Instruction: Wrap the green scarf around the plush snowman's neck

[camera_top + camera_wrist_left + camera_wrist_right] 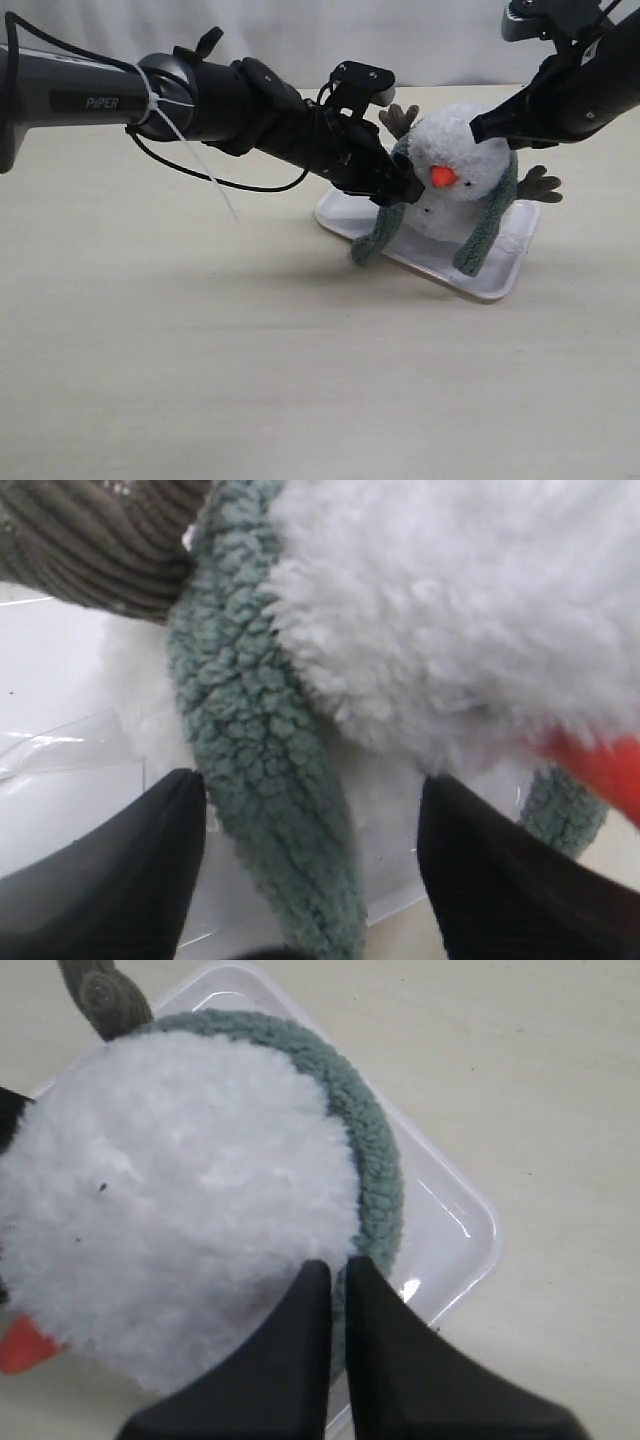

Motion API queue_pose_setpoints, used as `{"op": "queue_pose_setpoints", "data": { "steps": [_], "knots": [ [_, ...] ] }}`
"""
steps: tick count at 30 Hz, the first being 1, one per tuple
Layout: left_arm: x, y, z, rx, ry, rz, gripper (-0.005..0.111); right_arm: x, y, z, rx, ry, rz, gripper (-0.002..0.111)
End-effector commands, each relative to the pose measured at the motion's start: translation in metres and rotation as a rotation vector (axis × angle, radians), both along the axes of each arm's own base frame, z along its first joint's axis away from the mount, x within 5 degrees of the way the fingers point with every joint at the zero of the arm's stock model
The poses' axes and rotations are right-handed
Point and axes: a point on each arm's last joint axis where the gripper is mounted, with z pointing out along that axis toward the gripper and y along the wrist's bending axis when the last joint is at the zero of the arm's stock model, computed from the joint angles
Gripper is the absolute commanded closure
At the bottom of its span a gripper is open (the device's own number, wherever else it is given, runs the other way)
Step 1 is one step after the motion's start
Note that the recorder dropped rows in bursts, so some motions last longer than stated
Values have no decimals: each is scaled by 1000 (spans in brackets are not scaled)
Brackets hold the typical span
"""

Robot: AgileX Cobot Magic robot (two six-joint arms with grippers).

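1. Scarf (383, 232) draped behind neck (452, 197) of snowman (450, 150) on tray (500, 275), ends hanging in front; we judge crossing not yet done.
2. Left pincer (312, 778) gapes around one end, ungripped.
3. Right pincer (337, 1263) closed on nothing, touching snowman.

Pale table (200, 350) w/ white tray (505, 272) flat on it.

A pale wood-grain tabletop (200, 380) meets a plain whitish wall (300, 40) behind.
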Motion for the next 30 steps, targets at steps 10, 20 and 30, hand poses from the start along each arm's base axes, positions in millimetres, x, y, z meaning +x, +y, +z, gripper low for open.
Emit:
{"op": "queue_pose_setpoints", "data": {
  "steps": [10, 20, 30],
  "knots": [
    [0, -3, 3, -8, -8, -6, 49, 7, -4, -36, -38, 98, -37, 104],
    [0, -2, 3, -7, -10, -3, 49, 10, -4, -52, -45, 160, -40, 104],
    [0, -2, 3, -7, -10, -2, 49, 11, -4, -8, -43, 88, -37, 104]
  ]
}}
